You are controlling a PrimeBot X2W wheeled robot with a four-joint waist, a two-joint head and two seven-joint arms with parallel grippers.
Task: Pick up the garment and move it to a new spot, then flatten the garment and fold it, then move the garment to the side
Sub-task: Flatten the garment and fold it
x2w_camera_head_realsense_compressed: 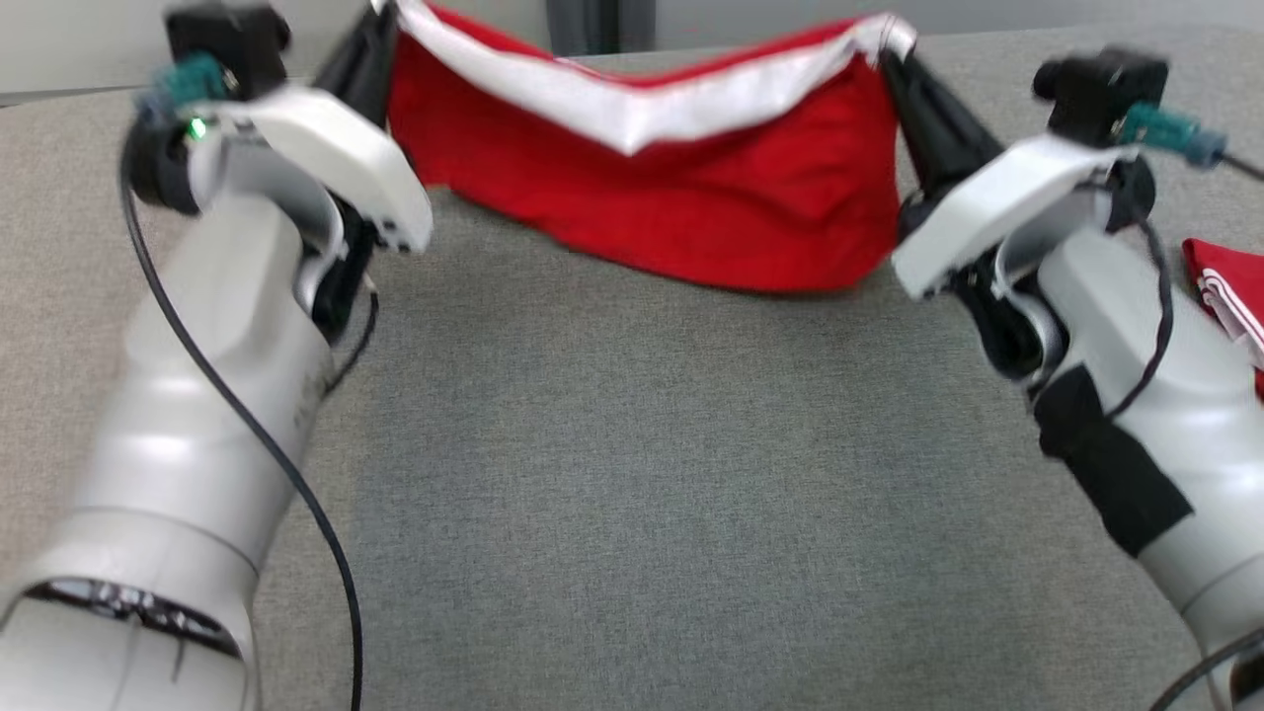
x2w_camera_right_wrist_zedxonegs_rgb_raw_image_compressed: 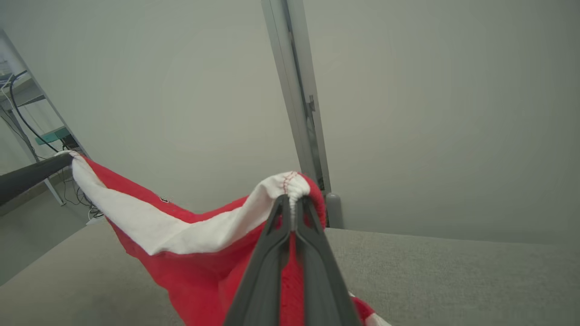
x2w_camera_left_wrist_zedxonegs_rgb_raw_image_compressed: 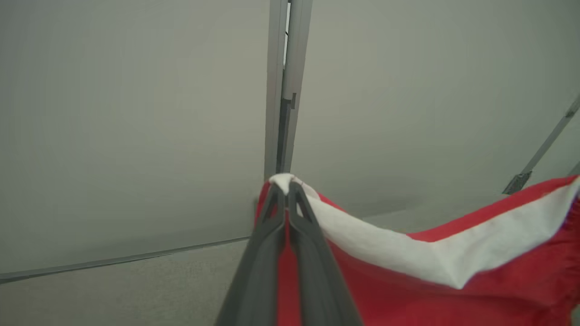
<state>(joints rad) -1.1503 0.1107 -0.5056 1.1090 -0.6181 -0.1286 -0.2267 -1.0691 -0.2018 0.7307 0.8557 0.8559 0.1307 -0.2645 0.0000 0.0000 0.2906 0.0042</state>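
1. Far part of the worktop (x2w_camera_head_realsense_compressed: 632, 474), across its middle: garment (x2w_camera_head_realsense_compressed: 691, 212) hangs spread, sagging between its two upper corners.
2. Left gripper (x2w_camera_head_realsense_compressed: 380, 25) is clamped on the garment's upper left corner, above the worktop's far edge. Right gripper (x2w_camera_head_realsense_compressed: 889, 59) is clamped on the upper right corner, level with it.
3. Lower hem is just above or on the worktop; contact not discernible.
4. Both forearms reach in from the near corners, left and right of the garment.
5. Second cloth (x2w_camera_head_realsense_compressed: 1224, 286) lies at the worktop's right edge, partly behind the right forearm, apart from the garment.
6. Upright post (x2w_camera_head_realsense_compressed: 599, 25) stands beyond the far edge, behind the garment's middle.
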